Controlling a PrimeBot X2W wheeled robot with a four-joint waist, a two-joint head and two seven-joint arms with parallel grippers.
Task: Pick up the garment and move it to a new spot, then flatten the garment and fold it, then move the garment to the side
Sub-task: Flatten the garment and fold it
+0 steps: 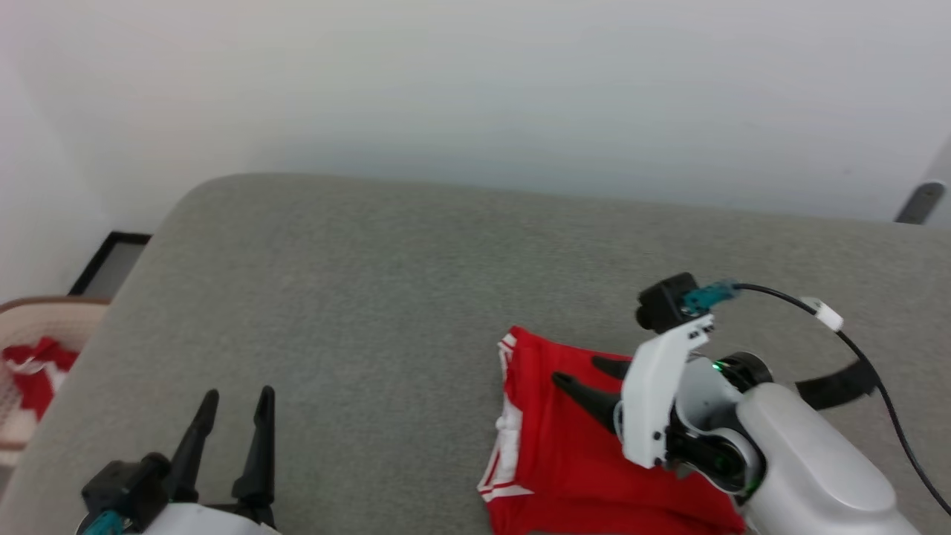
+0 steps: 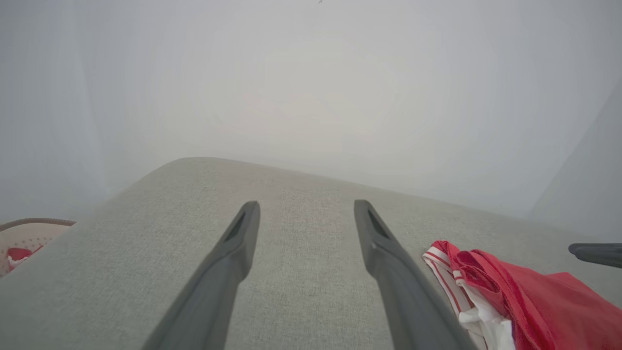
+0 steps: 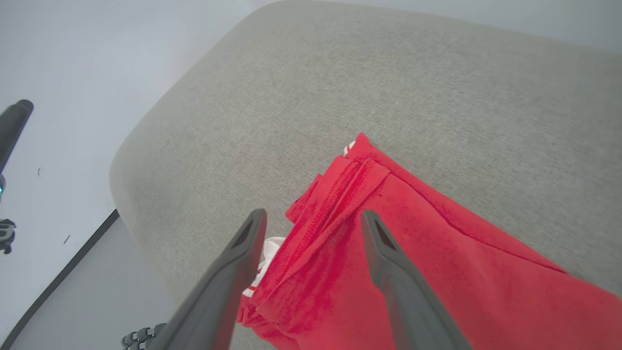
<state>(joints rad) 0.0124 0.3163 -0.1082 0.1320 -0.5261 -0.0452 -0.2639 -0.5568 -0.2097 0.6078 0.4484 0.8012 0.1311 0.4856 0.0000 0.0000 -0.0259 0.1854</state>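
The bright red soft garment with white striped trim lies folded at the grey padded surface's front edge, right of middle. The left gripper gapes empty near the front-left corner. The right gripper, open and empty over the garment, could snag and undo a fold.

Both grippers spread wide, 2 arms low and well apart.
The left gripper sits at the lower left of the head view, its 2 dark fingers pointing up that view with a clear gap between them. The right gripper, at the lower right, points leftward from a white wrist on a pale forearm, jaws parted wide.
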